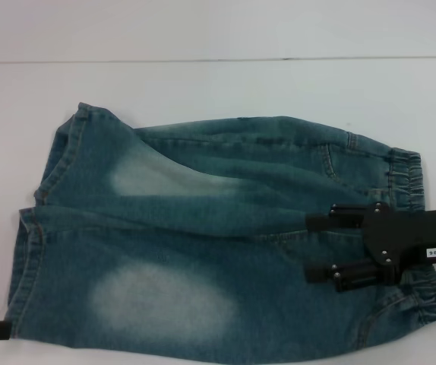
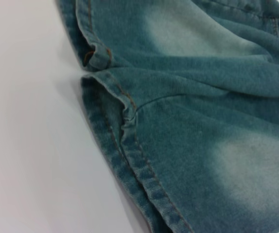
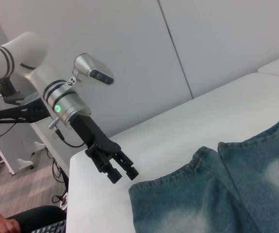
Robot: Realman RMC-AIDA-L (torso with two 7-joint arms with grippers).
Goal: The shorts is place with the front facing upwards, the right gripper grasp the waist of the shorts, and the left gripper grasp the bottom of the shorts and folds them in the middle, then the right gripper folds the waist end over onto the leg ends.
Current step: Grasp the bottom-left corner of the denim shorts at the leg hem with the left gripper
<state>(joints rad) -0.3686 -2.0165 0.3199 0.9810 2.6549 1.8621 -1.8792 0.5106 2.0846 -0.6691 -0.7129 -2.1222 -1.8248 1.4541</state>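
The shorts (image 1: 218, 243) lie flat and spread on the white table (image 1: 203, 84), waistband to the robot's right and the 2 leg hems to its left, so the work looks to be at its opening step: both arms closing in for the first grasps, with no fold made yet. The right gripper (image 1: 318, 246) hangs over the waist end of the shorts, just inside the puckered waistband (image 1: 431, 293), its 2 fingers spread apart and pointing along the cloth toward the legs; from the head view it is not clear whether they touch the denim, and they hold nothing. The left gripper (image 3: 122, 171) sits at the near corner of the leg hems (image 1: 32, 258), just off the cloth over bare table, its fingers wide open with nothing between them. Its own wrist camera looks down on the 2 hems and the gap between the legs. The next move likely calls for the right gripper to settle on the waistband and pinch it, and for the left to slide onto a hem and close there.
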